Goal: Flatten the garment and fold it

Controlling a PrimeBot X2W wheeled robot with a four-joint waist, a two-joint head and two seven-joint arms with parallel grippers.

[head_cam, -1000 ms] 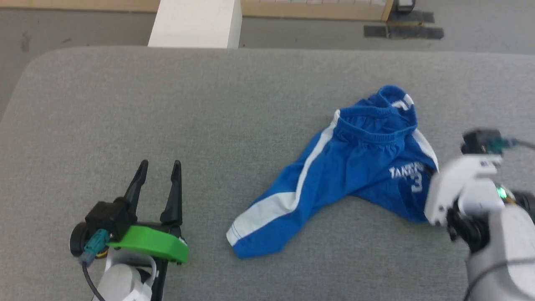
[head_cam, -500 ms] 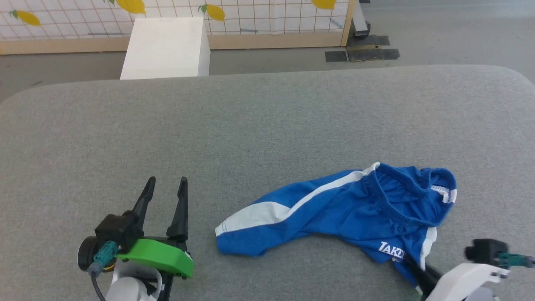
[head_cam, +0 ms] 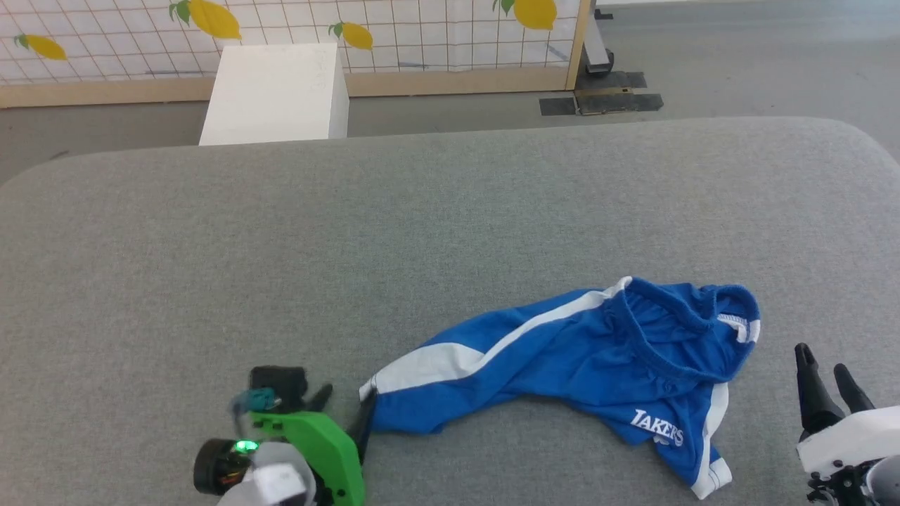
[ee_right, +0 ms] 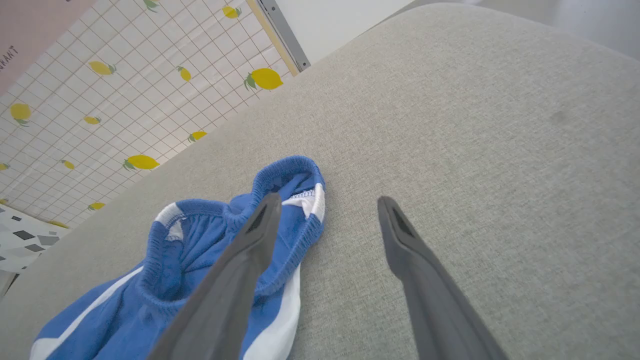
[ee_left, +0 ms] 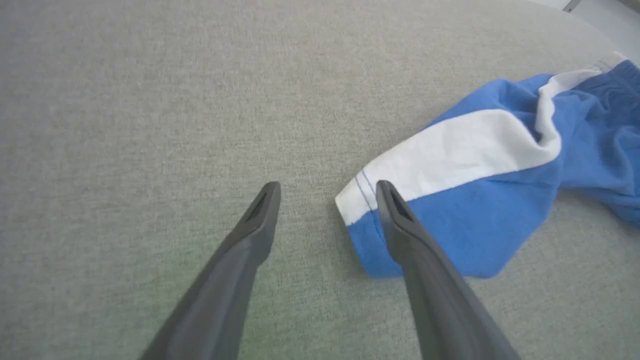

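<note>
The garment, blue shorts with white side stripes, lies rumpled on the grey padded table. One leg stretches left, the waistband gapes at the right, and the "LAKERS" print faces the near edge. My left gripper is open at the left leg's hem. In the left wrist view, the left gripper has one finger over the hem of the garment and the other over bare table. My right gripper stands open, empty, just right of the waistband. In the right wrist view, the right gripper has one finger over the waistband and the other over bare table.
A white box stands on the floor beyond the table's far edge. Behind it is a lemon-printed grid wall, with a dark floor plate at its right end. The table's right corner is rounded.
The right gripper has opened, let go of the printed leg and drawn back to the right. The left gripper has swung right to the leg hem. The camera has shifted too.
</note>
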